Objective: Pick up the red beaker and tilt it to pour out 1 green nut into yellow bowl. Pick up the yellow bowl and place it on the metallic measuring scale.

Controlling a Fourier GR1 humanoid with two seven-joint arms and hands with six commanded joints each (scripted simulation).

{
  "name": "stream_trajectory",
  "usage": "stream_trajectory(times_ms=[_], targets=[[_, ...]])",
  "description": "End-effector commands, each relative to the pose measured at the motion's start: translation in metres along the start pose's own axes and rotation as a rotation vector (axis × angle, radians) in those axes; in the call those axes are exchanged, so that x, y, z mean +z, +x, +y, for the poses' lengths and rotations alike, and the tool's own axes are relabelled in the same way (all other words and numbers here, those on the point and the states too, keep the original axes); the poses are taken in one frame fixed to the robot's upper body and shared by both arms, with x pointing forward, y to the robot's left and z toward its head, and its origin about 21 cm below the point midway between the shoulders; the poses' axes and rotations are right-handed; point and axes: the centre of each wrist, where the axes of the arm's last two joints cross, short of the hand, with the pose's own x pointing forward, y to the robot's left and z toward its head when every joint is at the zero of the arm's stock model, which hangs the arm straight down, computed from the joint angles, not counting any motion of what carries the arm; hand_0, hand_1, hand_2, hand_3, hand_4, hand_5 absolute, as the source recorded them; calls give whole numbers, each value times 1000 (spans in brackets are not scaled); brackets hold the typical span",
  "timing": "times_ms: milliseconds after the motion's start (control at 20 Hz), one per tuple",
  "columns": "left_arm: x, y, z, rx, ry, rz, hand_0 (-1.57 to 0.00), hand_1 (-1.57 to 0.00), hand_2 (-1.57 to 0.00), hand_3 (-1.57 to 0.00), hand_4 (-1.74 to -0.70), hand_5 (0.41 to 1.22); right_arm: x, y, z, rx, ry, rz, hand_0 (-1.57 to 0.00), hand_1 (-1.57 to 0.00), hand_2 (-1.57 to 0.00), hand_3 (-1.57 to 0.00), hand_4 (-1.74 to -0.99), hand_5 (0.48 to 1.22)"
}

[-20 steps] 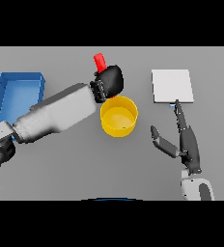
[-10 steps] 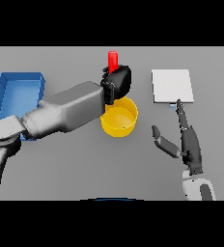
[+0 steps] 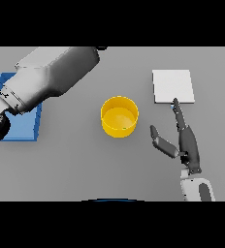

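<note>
Head view: yellow bowl (image 3: 119, 116) mid-table, upright, untouched. Scale (image 3: 172, 86) just right of bowl, far side. My right hand (image 3: 184, 140) fingers straight, spread wide beside bowl, staged for pickup. Left hand, red beaker out of frame.

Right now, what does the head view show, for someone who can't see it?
A yellow bowl sits mid-table, with the right hand open beside it, fingers pointing at a white scale. The left arm reaches past the top edge, above a blue tray.
</note>
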Motion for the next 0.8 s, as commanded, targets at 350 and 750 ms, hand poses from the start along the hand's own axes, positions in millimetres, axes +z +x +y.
stream_trajectory(times_ms=[350,750], targets=[[46,-111,-92,962,-18,474,-1571,-1571,-1571,-1402,-1737,1221,-5,0,4,38,-10,-5,1,1,1,1,-1142,630],[105,-78,-238,1585,-87,930,-1571,-1571,-1571,-1534,-1740,1221,-4,-6,-1,-49,42,-13,1,1,1,1,-1126,651]])
